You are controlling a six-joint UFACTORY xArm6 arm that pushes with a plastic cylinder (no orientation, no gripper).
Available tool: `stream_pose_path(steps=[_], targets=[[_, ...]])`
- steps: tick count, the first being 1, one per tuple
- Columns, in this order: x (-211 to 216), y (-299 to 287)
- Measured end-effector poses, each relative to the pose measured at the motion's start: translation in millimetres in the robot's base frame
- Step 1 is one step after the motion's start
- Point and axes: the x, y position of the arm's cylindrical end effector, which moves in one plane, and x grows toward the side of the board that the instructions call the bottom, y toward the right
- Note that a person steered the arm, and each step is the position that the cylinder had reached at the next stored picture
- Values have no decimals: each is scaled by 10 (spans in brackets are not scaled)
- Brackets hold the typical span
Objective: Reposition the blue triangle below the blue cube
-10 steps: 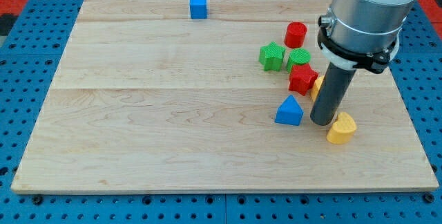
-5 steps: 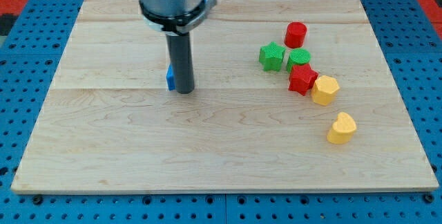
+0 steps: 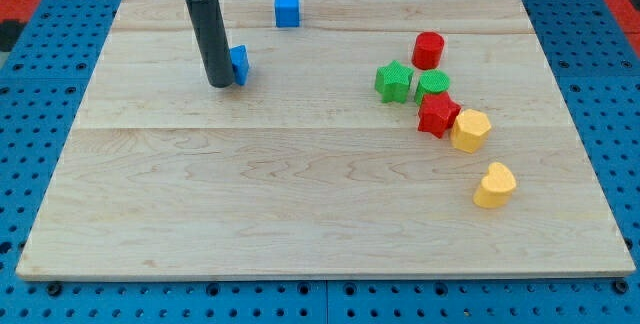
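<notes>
The blue cube sits near the view's top edge of the wooden board, left of centre. The blue triangle lies below it and to its left, partly hidden by my rod. My tip rests on the board and touches the triangle's left side. The rod rises from there to the view's top.
A cluster lies at the view's right: a red cylinder, a green star, a green block, a red star, a yellow hexagon and a yellow heart-like block. The wooden board lies on a blue pegboard.
The blue triangle has gone from the cluster at the right across to the upper left. My tip moved with it, from its right side to its left side.
</notes>
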Motion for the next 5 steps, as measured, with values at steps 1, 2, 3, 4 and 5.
stream_pose_path(steps=[1, 2, 3, 4, 5], targets=[[-63, 165], [-150, 337], [-273, -43], [-296, -179], [-312, 313]])
